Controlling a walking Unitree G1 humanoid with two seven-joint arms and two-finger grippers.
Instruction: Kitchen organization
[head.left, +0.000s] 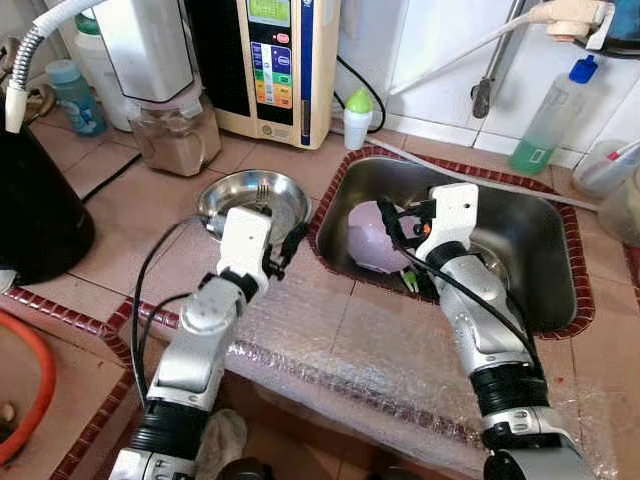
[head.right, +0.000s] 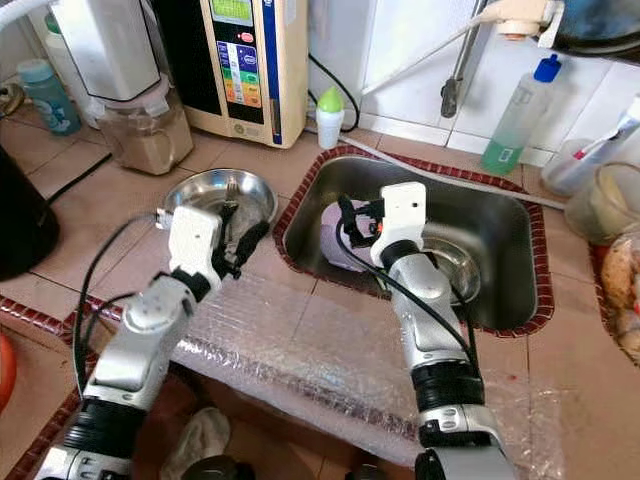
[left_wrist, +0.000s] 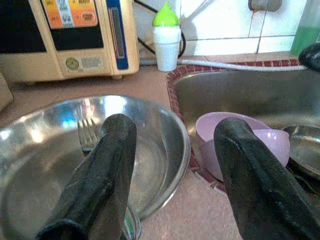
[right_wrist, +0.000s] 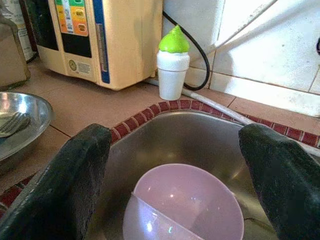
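Note:
A steel bowl (head.left: 228, 196) with a fork (left_wrist: 87, 133) in it sits on the tiled counter left of the sink (head.left: 510, 225). My left gripper (head.left: 288, 250) hangs open over the bowl's near right rim, holding nothing. A lilac plastic bowl (right_wrist: 186, 202) lies tilted in the left part of the sink, with a steel dish (head.left: 492, 266) and something green (head.left: 410, 283) beside it. My right gripper (right_wrist: 177, 137) is open just above the lilac bowl, its fingers wide apart on either side and not touching it.
Behind the steel bowl stand a cream water unit (head.left: 282, 62), a blender jar (head.left: 178, 135) and a small white bottle with a green cap (head.left: 357, 118). A black kettle (head.left: 35, 210) is at the left. Bubble wrap (head.left: 350, 355) covers the front counter edge. A green soap bottle (head.left: 548, 122) stands behind the sink.

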